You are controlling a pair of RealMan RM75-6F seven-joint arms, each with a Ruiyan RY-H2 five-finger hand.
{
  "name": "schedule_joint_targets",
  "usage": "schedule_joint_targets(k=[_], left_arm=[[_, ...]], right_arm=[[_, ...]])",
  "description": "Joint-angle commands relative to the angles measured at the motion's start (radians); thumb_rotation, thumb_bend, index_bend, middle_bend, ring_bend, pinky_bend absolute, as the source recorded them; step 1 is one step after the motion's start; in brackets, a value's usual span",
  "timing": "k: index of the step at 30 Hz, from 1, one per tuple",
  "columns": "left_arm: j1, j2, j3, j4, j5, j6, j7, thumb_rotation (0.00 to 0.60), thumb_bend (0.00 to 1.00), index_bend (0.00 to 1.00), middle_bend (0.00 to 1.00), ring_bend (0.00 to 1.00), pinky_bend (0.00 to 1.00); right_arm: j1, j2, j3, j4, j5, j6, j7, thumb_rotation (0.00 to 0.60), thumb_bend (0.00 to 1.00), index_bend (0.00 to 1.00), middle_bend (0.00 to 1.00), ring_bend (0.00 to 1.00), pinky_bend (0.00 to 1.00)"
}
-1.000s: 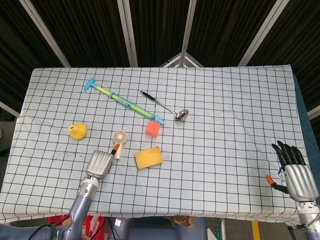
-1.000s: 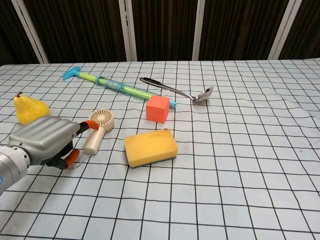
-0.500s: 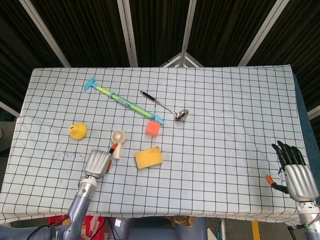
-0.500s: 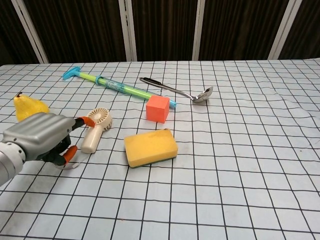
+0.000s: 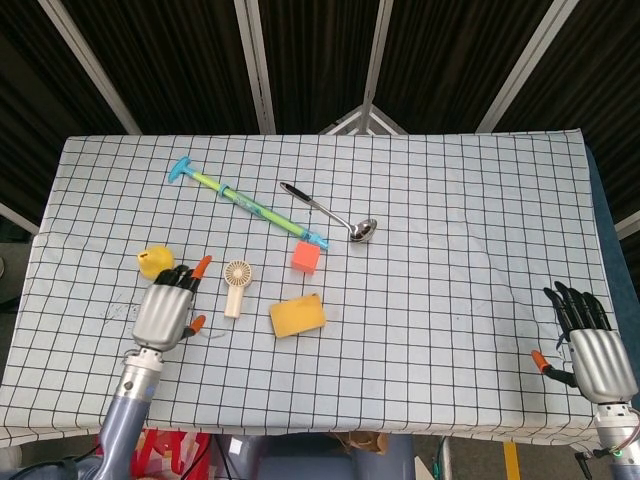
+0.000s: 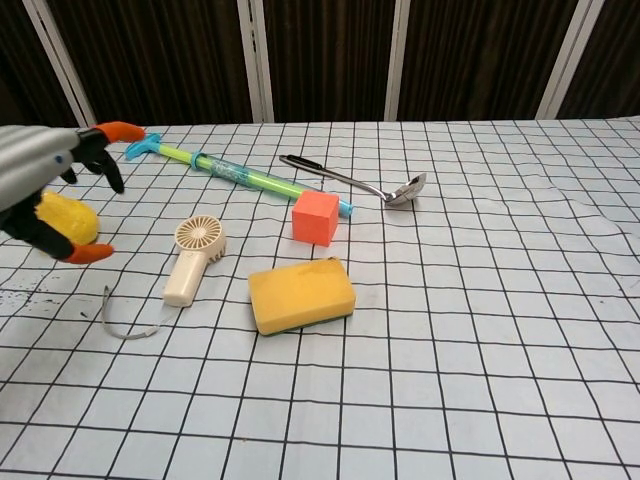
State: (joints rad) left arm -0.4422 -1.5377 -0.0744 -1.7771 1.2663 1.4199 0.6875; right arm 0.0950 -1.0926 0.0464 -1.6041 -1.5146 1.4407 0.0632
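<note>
My left hand hangs above the table's left part with its fingers spread and nothing in it; in the chest view the left hand shows at the left edge, in front of a yellow pear. A small cream hand fan lies just to its right, with a thin cord trailing from its handle. The pear sits right beyond the fingertips. My right hand rests at the table's right front corner, fingers straight and apart, holding nothing.
A yellow sponge lies right of the fan, an orange-red cube behind it. Further back lie a blue-green toy syringe and a metal ladle. The checked cloth covers the whole table.
My left hand has let go of the fan, lifted and drawn back to the left, its fingers opening. The fan now lies free with its cord showing. The right hand has not moved.
</note>
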Motion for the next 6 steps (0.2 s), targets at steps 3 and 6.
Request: schedule_joint_targets(k=[3,6], left_arm=[[0.120,0.138,0.121,-0.028,0.126,0.119,-0.109,0.600,0.19,0.00,0.07,0.03,0.03],[0.170,0.192,0.159,0.000,0.171,0.174,-0.152,0.600,0.19,0.00,0.03,0.01,0.01]], right_arm=[[0.000,-0.002,0.001,-0.001,0.001,0.002,-0.009,0.600,0.28,0.07,0.00,0.00,0.00],[-0.002,-0.003,0.000,-0.003,0.000,0.005,-0.014,0.600,0.28,0.07,0.00,0.00,0.00]])
